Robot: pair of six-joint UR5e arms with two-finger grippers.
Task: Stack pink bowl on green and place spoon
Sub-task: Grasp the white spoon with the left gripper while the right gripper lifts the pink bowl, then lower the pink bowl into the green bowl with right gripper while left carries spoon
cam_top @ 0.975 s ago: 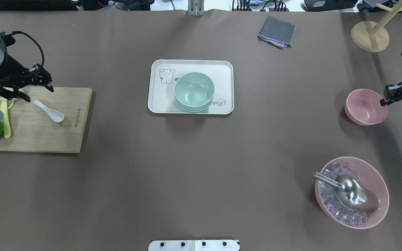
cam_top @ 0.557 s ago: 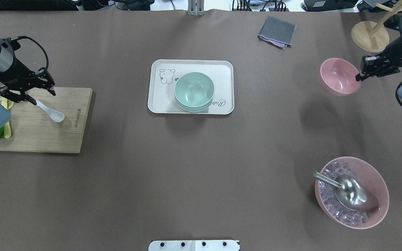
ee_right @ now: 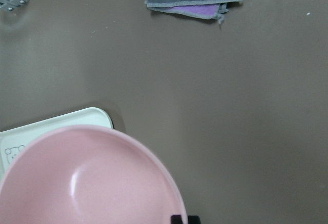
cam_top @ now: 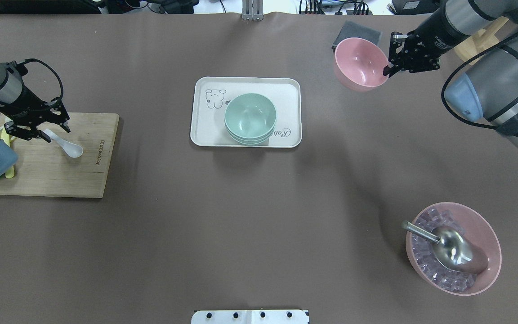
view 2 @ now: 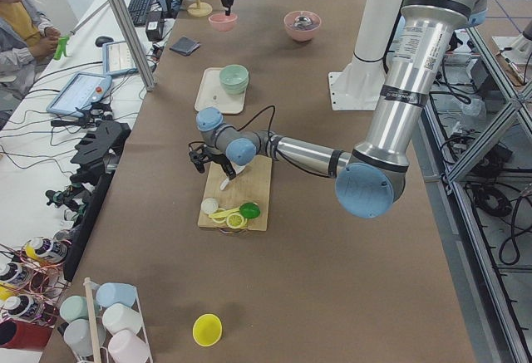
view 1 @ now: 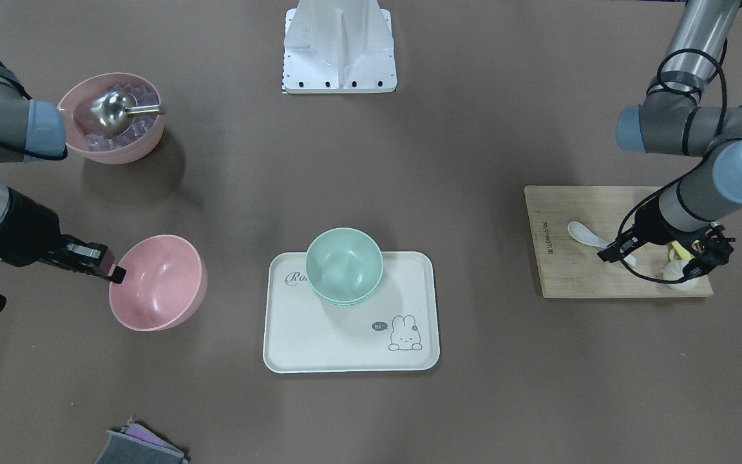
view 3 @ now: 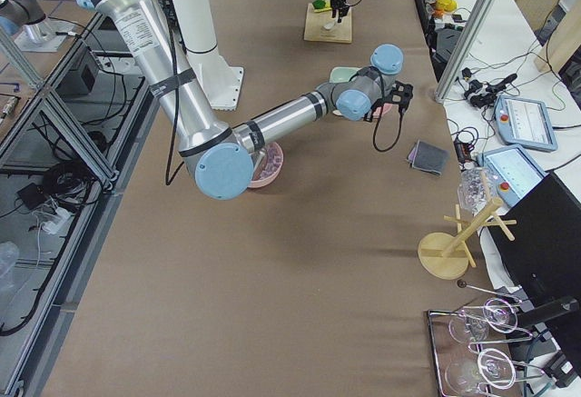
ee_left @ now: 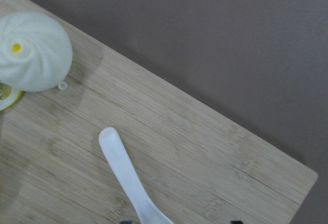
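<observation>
My right gripper (cam_top: 387,69) is shut on the rim of the pink bowl (cam_top: 360,63) and holds it in the air to the right of and behind the tray (cam_top: 245,85); the bowl also shows in the front view (view 1: 157,282). Stacked green bowls (cam_top: 250,117) stand on the tray. The white spoon (cam_top: 68,146) lies on the wooden board (cam_top: 47,171). My left gripper (cam_top: 55,134) is open and low over the spoon's handle. In the left wrist view the handle (ee_left: 125,178) runs between the two fingertips at the bottom edge.
A large pink bowl (cam_top: 488,238) with ice cubes and a metal scoop (cam_top: 450,245) stands front right. A grey cloth (cam_top: 360,29) and a wooden stand (cam_top: 477,47) are at the back right. A white bun (ee_left: 33,57) and yellow-green pieces (view 2: 237,213) lie on the board.
My right gripper has lifted the pink bowl off the table and carried it left and back, toward the tray. My left gripper has come down over the spoon's handle.
</observation>
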